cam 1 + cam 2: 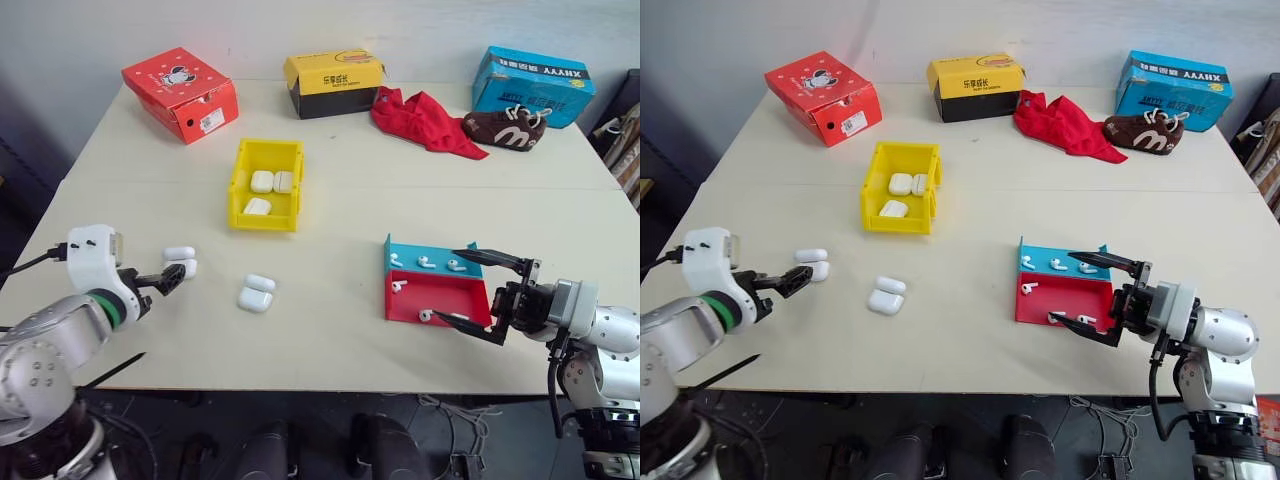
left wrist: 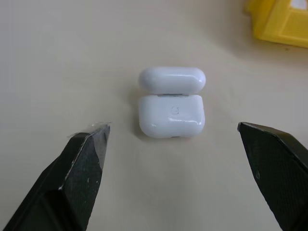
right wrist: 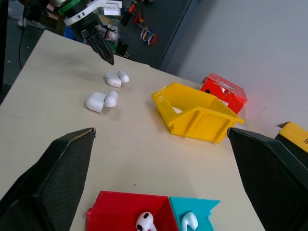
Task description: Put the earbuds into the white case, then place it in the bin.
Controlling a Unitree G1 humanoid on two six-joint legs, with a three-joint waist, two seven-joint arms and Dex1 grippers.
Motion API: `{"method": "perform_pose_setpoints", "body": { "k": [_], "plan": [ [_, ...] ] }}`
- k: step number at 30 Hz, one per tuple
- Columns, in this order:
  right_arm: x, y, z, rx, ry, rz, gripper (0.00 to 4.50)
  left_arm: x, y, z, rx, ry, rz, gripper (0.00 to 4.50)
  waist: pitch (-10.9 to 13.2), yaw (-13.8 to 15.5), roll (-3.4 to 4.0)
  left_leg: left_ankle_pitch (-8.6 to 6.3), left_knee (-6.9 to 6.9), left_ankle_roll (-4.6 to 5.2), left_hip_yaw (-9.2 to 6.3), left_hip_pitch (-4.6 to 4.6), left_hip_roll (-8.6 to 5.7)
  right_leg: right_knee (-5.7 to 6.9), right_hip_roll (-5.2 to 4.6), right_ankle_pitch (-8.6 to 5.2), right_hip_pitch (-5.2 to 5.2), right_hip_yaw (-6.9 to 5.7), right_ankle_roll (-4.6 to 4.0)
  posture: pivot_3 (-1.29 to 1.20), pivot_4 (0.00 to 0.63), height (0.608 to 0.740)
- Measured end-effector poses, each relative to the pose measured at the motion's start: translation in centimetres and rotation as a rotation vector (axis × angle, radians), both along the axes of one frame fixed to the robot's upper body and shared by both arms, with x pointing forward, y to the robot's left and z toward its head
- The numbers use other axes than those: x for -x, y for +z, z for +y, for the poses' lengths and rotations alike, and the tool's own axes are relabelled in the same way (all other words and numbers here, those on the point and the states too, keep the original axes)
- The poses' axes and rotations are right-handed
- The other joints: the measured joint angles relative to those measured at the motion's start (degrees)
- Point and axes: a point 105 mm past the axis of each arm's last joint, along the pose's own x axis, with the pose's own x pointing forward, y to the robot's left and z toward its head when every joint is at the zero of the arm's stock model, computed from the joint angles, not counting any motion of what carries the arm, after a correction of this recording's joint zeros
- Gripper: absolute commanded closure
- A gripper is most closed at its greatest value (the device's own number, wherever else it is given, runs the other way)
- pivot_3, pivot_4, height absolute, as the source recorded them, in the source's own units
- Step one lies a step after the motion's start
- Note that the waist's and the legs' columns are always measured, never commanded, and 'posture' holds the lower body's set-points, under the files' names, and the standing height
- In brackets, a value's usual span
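A white case [image 1: 180,260] lies on the table with its lid swung open; it also shows as case [image 2: 172,115]. My left gripper [image 1: 172,277] hovers just short of it, open, with the case centred between the fingers [image 2: 86,159]. A second open case [image 1: 256,292] lies to its right. The yellow bin [image 1: 240,195] behind them holds three closed cases. Several earbuds [image 1: 427,263] lie in the red-and-blue tray [image 1: 440,300]. My right gripper [image 1: 447,285] stands wide open at the tray's right edge, pointing left, holding nothing.
Along the far side of the table stand a red box [image 1: 180,93], a yellow-black box [image 1: 333,84] and a blue box [image 1: 532,85], with a red cloth [image 1: 425,120] and a brown shoe [image 1: 505,130] between them. The table's front edge [image 1: 300,388] runs close to both arms.
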Motion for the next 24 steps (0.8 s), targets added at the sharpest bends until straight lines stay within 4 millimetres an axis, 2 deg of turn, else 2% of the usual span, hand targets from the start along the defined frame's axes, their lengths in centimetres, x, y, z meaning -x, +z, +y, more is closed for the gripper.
{"method": "perform_pose_setpoints", "body": {
  "k": [6,13,20,24],
  "plan": [
    [0.5,0.1,0.4,-0.007,-0.006,0.011,0.05,-1.4,-0.4,-1.2,-0.006,0.023,0.020,0.00,0.1,0.9,-0.09,-0.04,0.07,-0.31,-0.02,0.01,0.03,-0.09,-0.01,0.00,0.01,0.06,-0.01,0.00,0.150,0.740],
    [0.7,0.4,0.7,-0.020,-0.012,0.021,0.05,-3.3,-2.4,-1.8,-0.034,-0.013,0.126,0.00,0.1,1.4,-0.11,-0.02,0.07,-0.38,-0.01,-0.02,0.03,-0.05,0.00,-0.01,-0.08,0.10,-0.02,0.00,0.150,0.740],
    [0.8,0.7,0.9,-0.027,-0.018,0.015,0.05,-4.6,-2.4,-2.0,-0.113,-0.057,0.138,0.00,0.1,1.4,-0.11,0.05,0.06,-0.26,0.00,-0.02,0.03,-0.04,-0.01,-0.01,-0.11,0.10,-0.03,0.00,0.150,0.740],
    [0.9,0.3,0.8,-0.030,-0.027,0.031,0.05,-5.3,-2.3,-2.0,-0.102,-0.048,0.121,0.00,0.1,1.4,-0.11,0.06,0.06,-0.27,0.00,-0.01,0.04,-0.03,-0.02,-0.01,-0.11,0.10,-0.03,0.00,0.150,0.740]
  ]
}}
